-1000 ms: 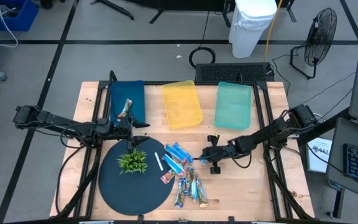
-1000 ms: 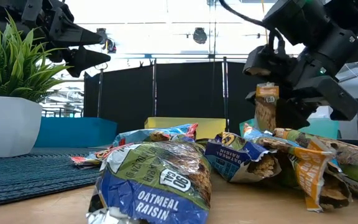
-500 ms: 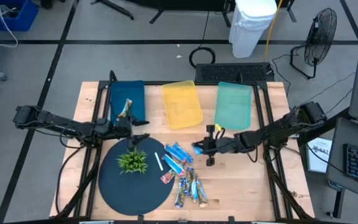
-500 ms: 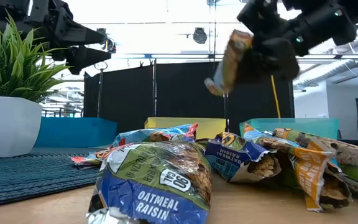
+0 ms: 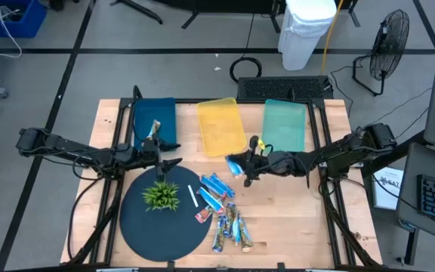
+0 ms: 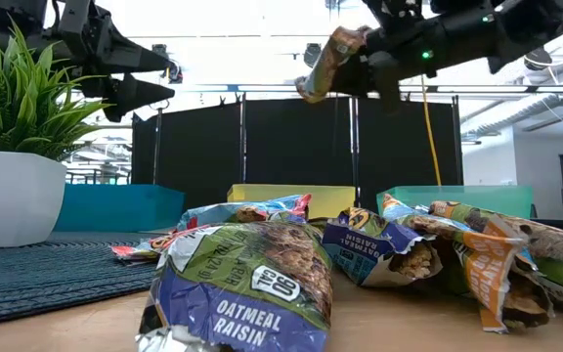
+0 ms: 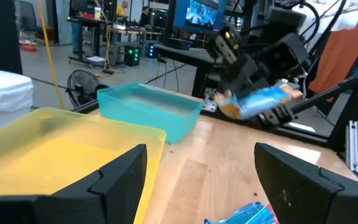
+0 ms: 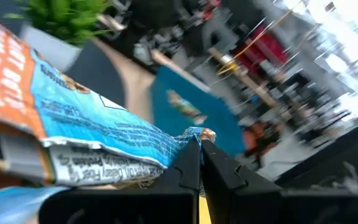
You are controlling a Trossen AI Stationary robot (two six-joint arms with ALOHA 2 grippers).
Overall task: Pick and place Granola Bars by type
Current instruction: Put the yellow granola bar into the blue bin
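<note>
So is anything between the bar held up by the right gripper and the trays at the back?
Nothing visible. The right gripper holds the blue-wrapped granola bar in the air beside the yellow plastic tray, with the teal tray just beyond; only bare wooden table lies below.

I see blue bar point(image 8: 86, 134) in right wrist view cut off by picture edge; only one wrapper end pinched at fingers point(image 8: 194, 168) readable. Scene beyond those fingers blurred; bar in blue bin point(image 8: 185, 107) only a smear. Low view: pile point(image 6: 360, 249) hides desk behind it; plant pot point(image 6: 3, 196) cut by edge. High view: wrapper print on pile, below right fingers, too small for me to tell.
</note>
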